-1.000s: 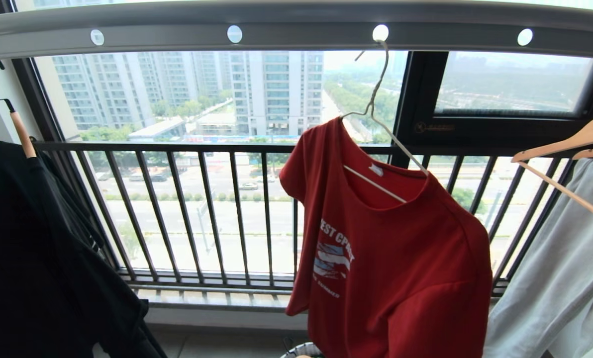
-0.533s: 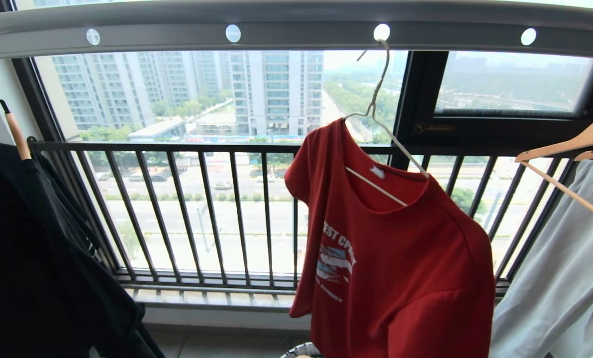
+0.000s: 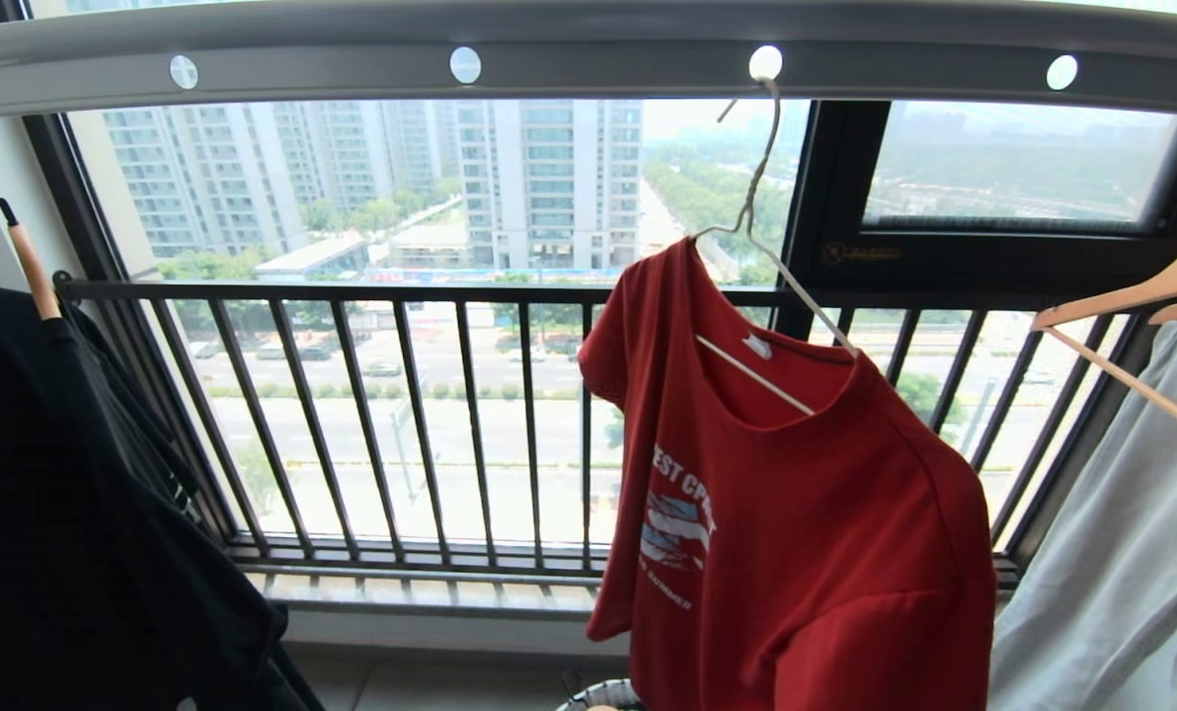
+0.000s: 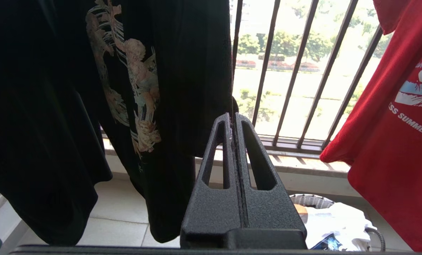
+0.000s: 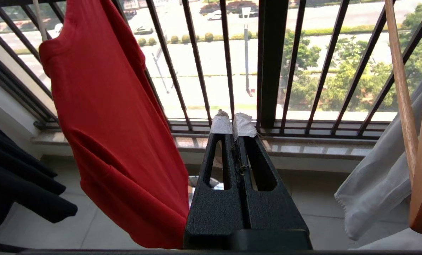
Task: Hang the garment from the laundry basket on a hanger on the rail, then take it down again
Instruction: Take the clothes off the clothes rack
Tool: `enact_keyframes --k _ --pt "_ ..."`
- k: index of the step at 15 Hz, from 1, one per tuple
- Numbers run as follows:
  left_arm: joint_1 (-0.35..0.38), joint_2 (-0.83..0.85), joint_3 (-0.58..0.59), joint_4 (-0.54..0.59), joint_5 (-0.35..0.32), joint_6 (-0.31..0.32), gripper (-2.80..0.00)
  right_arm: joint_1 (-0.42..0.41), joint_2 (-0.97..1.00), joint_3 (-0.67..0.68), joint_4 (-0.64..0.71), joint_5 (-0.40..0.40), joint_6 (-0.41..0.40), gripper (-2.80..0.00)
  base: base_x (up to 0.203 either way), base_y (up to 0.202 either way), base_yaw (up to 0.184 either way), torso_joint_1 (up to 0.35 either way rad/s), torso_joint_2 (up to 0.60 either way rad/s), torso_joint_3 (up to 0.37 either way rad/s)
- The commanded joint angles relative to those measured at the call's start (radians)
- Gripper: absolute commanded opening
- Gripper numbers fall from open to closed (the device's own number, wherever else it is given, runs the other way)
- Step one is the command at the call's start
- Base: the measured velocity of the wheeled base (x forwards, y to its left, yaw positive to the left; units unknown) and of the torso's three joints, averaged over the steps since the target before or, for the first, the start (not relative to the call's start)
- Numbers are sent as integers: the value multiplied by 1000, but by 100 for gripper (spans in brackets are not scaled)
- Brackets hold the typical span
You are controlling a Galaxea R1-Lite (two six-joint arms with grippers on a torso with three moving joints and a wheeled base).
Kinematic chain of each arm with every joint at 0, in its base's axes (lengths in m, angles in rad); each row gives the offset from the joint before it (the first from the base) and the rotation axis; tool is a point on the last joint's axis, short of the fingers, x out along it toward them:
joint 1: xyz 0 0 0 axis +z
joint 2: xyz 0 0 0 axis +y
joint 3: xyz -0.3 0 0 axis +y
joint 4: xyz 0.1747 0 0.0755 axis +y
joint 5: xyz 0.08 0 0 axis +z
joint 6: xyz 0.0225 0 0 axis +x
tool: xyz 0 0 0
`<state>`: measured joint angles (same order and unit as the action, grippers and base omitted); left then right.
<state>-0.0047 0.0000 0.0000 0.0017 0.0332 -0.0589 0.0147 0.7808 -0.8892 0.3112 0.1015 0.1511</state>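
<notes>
Garment (image 5: 119, 141) hangs just beside the right gripper (image 5: 232, 122), whose fingers are closed, empty.

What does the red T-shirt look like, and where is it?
The red T-shirt looks like soft cotton, short-sleeved, with white and light-blue print on the chest. It hangs crooked, tilted on a thin white hanger whose hook sits in a hole of the grey rail, in front of the black railing.

The rail (image 3: 588, 44) runs across the top; the hanger (image 3: 776, 267) with the garment (image 3: 806, 513) hooks into one of its holes. On the tiled floor (image 4: 119, 219) below stands the basket (image 4: 312, 201), with pale laundry inside.
</notes>
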Motion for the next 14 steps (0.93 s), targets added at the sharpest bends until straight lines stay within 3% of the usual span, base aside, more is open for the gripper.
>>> enact_keyframes --k 1,5,7,8,11,14 --pt "0 2 0 0 1 -1 -280 33 207 -208 111 4 28 -280 0 0 0 0 0 0" --pt "0 2 0 0 1 -1 -280 146 404 -441 192 0 47 -280 0 0 0 0 0 0" --pt "0 2 0 0 1 -1 -280 206 476 -503 186 -44 45 -280 0 0 0 0 0 0" --pt "0 2 0 0 1 -1 -280 244 508 -516 157 -85 41 0 0 0 0 0 0 0" --pt "0 2 0 0 1 -1 -280 373 577 -545 105 -139 34 0 0 0 0 0 0 0" --pt "0 2 0 0 1 -1 -280 512 658 -589 68 -261 6 0 0 0 0 0 0 0"
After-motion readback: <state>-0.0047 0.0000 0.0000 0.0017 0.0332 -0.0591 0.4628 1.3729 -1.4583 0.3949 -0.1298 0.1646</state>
